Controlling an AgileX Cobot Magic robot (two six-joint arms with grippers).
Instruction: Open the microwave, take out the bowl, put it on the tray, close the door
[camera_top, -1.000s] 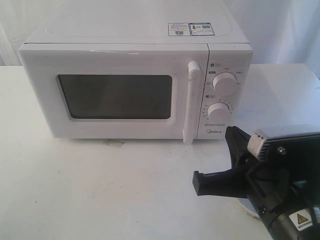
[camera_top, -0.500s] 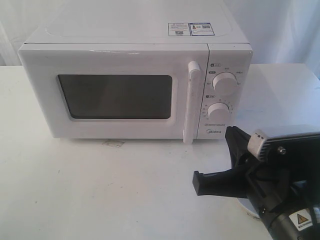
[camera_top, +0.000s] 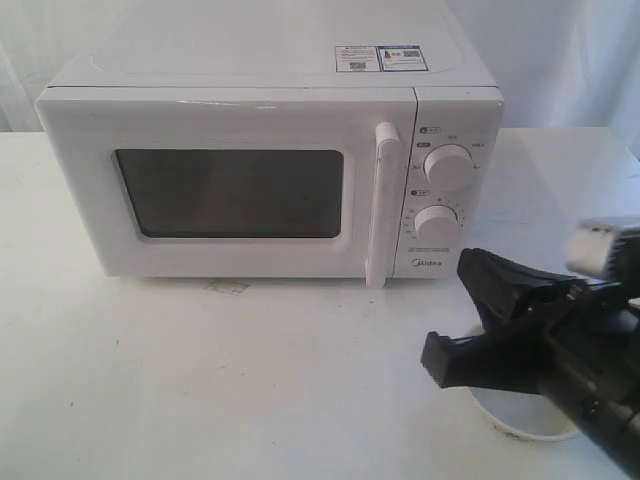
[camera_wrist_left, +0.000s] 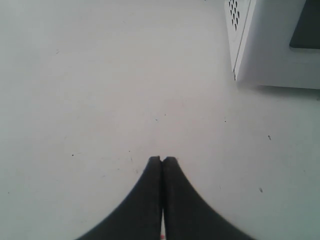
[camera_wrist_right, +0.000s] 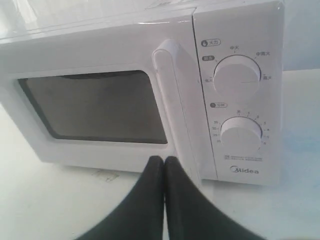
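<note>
**Shut Midea microwave, both pincers clenched**

Right wrist view: the right pincer (camera_wrist_right: 164, 160), clenched and empty, points at the white microwave (camera_wrist_right: 240, 30). Its door (camera_wrist_right: 90, 55) is shut. The Midea logo (camera_wrist_right: 245, 171) sits under two knobs (camera_wrist_right: 239, 75).

Exterior view: the microwave stands on a white surface (camera_top: 200, 380). Its top stickers (camera_top: 380, 57) are too small to read.

Left wrist view: the left pincer (camera_wrist_left: 162, 160), clenched and empty, hangs over the surface near the microwave's corner.
</note>
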